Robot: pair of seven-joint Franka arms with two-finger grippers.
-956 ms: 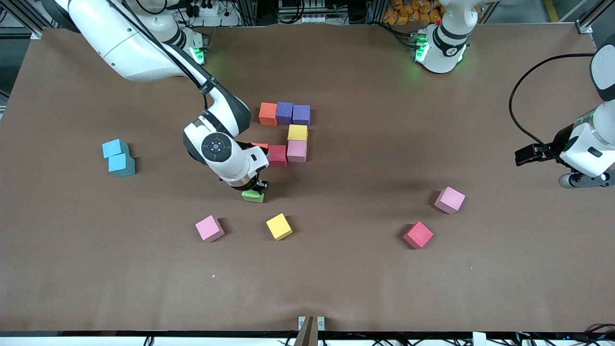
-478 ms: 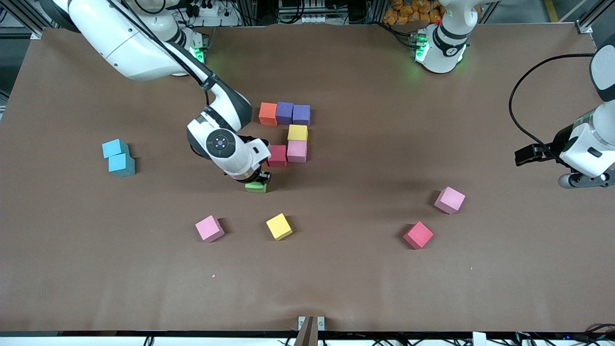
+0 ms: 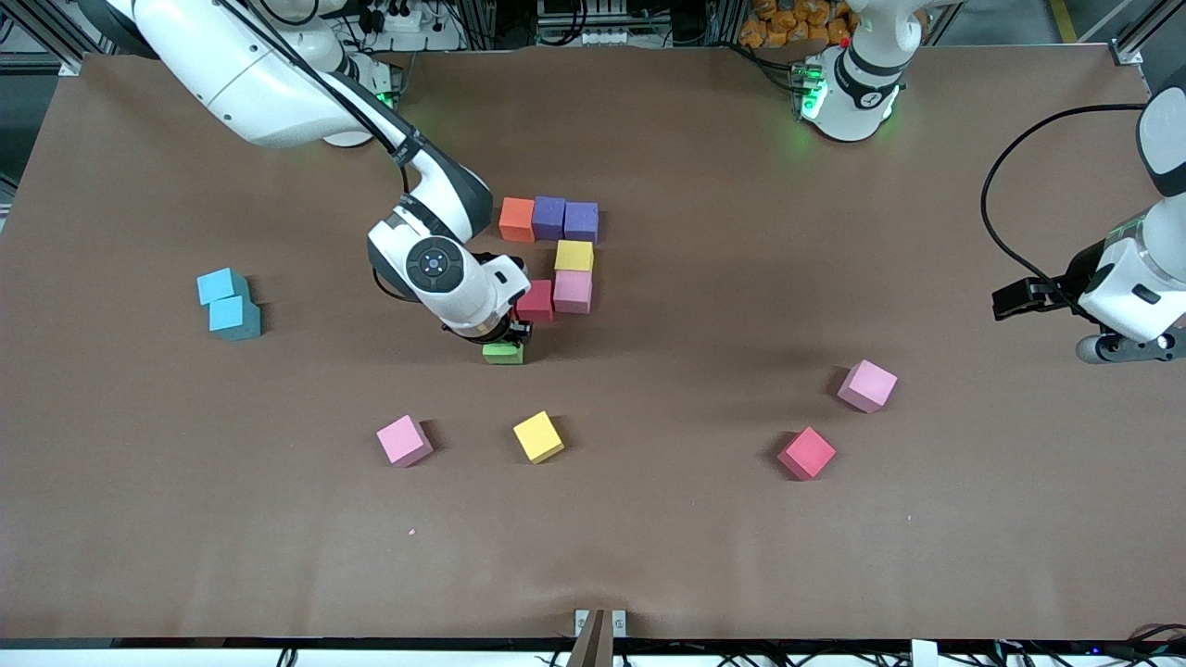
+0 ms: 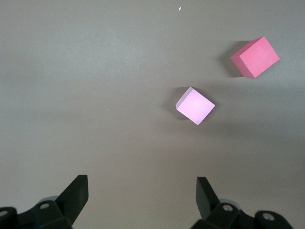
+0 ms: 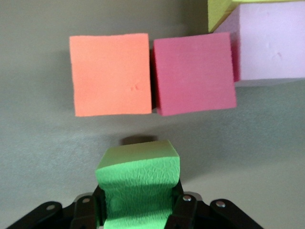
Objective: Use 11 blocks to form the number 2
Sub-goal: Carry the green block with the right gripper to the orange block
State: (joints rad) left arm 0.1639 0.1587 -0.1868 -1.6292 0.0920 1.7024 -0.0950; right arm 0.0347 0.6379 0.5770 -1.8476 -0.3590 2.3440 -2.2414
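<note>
Right gripper (image 3: 508,335) clamped on green cube (image 3: 503,353), over table just beside crimson cube (image 3: 536,300). Left gripper (image 4: 141,200) waits, jaws wide, empty.

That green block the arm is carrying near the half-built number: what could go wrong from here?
The right gripper squeezes the green block so hard that the foam bulges; on release it might spring and land crooked. It hangs close to the orange block and red block of the middle row, so lowering it could nudge them out of line. The left gripper waits open over the table, away from this.
</note>
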